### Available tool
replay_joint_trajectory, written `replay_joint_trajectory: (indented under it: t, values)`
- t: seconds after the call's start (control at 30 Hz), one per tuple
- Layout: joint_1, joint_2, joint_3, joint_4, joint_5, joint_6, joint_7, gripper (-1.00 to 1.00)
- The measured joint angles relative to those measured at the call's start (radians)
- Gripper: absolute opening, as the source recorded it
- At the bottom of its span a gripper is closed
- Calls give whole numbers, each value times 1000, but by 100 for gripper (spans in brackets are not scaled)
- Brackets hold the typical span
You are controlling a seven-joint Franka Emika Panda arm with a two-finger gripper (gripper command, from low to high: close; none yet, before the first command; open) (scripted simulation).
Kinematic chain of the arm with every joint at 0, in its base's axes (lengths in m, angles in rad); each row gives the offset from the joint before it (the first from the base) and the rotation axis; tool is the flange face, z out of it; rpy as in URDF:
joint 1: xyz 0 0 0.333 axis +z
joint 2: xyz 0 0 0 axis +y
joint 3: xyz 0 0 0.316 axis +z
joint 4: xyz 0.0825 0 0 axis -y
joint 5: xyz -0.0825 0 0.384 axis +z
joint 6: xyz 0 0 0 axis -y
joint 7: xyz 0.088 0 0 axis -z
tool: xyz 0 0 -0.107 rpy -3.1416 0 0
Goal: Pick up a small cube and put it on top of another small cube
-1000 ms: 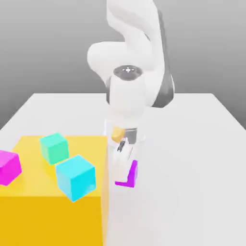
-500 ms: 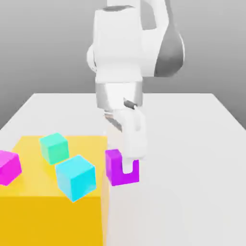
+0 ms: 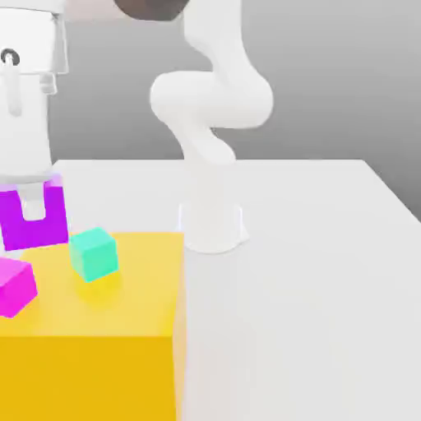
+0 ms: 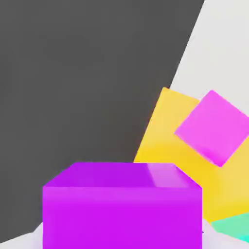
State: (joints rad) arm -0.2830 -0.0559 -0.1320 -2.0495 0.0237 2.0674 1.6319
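One cube held: your gripper (image 3: 33, 215) is clamped tight on the small cube (image 3: 34, 219).
Below you: yellow block (image 3: 123, 279), magenta cube (image 3: 15, 285), teal cube (image 3: 93, 253).

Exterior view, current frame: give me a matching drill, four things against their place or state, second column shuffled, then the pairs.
Things:
1. small violet-purple matte cube
2. small teal-green cube
3. bright magenta cube
4. flat yellow block

Places or states:
A. lies on the white table, carrying two cubes
B. held off the surface, clamped in the white two-finger gripper
C. sits on the yellow top at the view's left edge
D. sits on the yellow top, to the view's right of the magenta cube

Pairs: 1-B, 2-D, 3-C, 4-A
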Motion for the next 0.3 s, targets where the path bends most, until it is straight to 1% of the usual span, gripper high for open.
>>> replay_joint_trajectory:
  t: [0.03, 0.07, 0.17, 0.2, 0.3]
  values:
    - [-16, 12, -10, 13, -11, -33, 22, -100]
    - [-27, 26, -12, 8, -17, -35, 37, -100]
    - [-51, 72, -3, -54, -16, 56, 46, -100]
    - [-54, 82, 2, -70, -15, 81, 46, 100]
    - [-45, 82, 2, -70, -15, 81, 46, 100]
